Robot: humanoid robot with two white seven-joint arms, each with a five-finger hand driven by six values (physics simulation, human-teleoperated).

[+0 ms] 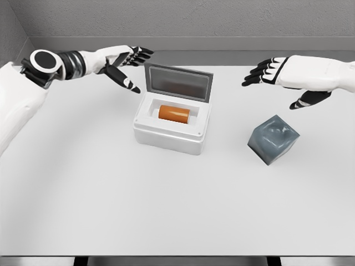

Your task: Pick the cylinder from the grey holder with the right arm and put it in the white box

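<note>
**Cylinder is in the box; watch the hands around the lid**

Nearest you, right of centre, the grey holder (273, 139) sits tilted and empty. At centre, the orange cylinder (175, 113) lies inside the white box (172, 132). Farther back, your right hand (277, 73) hovers with fingers spread, holding nothing; the left hand (125, 65), also spread and empty, hangs near the raised lid (178, 82) and could knock it.
</note>
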